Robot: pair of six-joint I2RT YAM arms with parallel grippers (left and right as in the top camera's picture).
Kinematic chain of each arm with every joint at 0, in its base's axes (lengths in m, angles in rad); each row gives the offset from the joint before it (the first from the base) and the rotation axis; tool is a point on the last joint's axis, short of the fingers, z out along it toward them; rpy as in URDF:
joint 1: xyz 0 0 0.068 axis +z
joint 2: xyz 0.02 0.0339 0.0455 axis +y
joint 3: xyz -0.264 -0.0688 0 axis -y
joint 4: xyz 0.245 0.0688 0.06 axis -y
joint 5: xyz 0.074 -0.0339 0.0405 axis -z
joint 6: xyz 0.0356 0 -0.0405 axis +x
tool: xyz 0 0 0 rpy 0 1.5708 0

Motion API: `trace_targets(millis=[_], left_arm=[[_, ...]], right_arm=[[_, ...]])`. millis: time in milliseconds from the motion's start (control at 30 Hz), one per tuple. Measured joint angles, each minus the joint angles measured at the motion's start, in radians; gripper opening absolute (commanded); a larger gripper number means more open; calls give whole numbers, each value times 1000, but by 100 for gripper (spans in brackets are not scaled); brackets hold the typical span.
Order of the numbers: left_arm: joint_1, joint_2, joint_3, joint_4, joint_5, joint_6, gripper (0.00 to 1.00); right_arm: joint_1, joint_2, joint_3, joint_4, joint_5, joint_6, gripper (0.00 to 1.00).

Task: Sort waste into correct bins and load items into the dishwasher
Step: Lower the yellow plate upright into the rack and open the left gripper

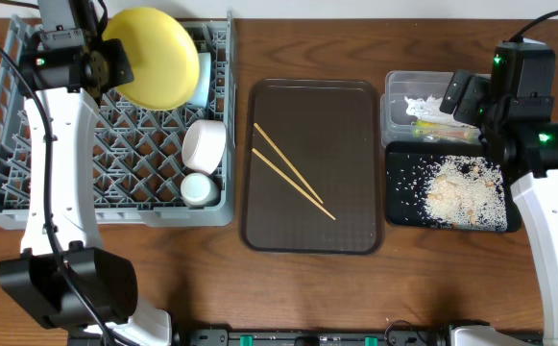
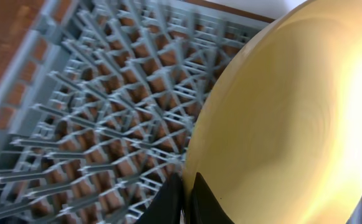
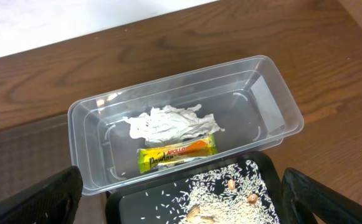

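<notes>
Left fingers [image 2: 168,204] are clamping the yellow plate [image 2: 293,124] at its rim, dish rack [image 2: 93,124] below them; right fingers [image 3: 37,199] are standing apart. The plate is probably handling as stiff, glossy and slippery.

The left arm [image 1: 56,163] and right arm [image 1: 547,231] are being covered by smooth white shells. Black blocky housings [image 1: 523,72] are being carried at the joints, and small green lights [image 1: 38,61] are being shown on them. Thin black cables [image 1: 46,207] are being run along the links. The right gripper [image 3: 181,186] is being flanked by matte black fingers [image 3: 37,199].
</notes>
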Motion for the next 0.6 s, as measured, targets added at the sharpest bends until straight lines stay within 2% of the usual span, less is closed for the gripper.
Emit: trace_targets(millis=[300, 600], left_arm=[[0, 0, 0, 0, -127, 6, 7], [0, 0, 0, 18, -180, 30, 7]], right_arm=[[0, 0, 0, 0, 0, 0, 99], [0, 0, 0, 0, 0, 0, 99]])
